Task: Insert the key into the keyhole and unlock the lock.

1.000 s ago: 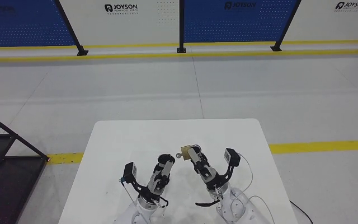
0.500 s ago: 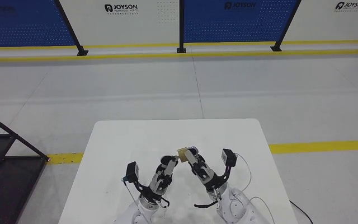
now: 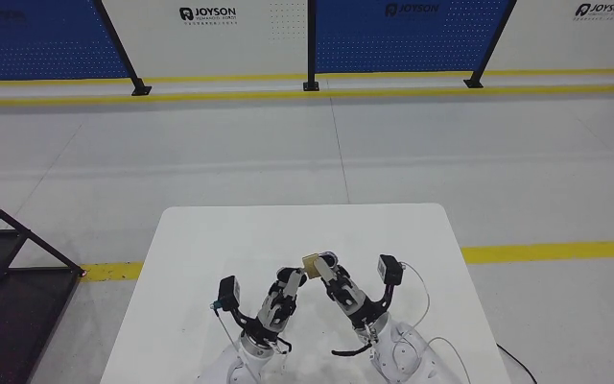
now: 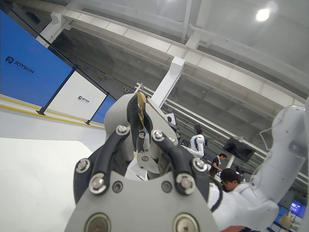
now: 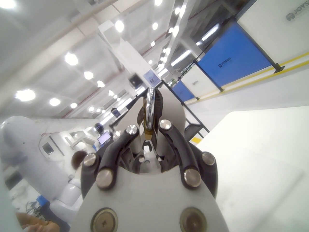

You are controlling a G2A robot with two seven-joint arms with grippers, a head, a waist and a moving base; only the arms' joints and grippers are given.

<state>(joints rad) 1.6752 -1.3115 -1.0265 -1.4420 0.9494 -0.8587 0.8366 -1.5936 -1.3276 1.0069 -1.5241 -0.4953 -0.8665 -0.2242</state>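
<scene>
Left tool point(image 4: 140, 113): we see it lifted off the desk point(image 4: 36, 170), its dark pads point(image 4: 132, 115) pressed together on the key point(image 4: 140, 103).
Key: a thin brass-coloured piece, held edge-on between the left tool's pads. Its rounded end sits between the pads, and we cannot make out its blade.
Right tool point(image 5: 151, 115): it is also up in the air, and it pinches the lock point(image 5: 150, 112) between its fingers.
Lock: its silver shackle point(image 5: 150, 100) stands out past the right tool's fingertips. The brass body point(image 5: 147, 132) sits lower down, between the fingers.
From above: the left tool point(image 3: 295, 276) and the right tool point(image 3: 324, 267) hang over the near middle of the desk point(image 3: 211, 250), just beside each other, with their tips angled inward. The lock point(image 3: 312, 261) shows at the right tool's tip, on the side facing the left tool.
Key to lock: the left tool's tip lies right next to the lock. They look close enough to touch, but the top view is too small for us to tell whether the key sits at the keyhole or in it.
Desk: white, with both tools over its near half and neither the key nor the lock resting on it.
</scene>
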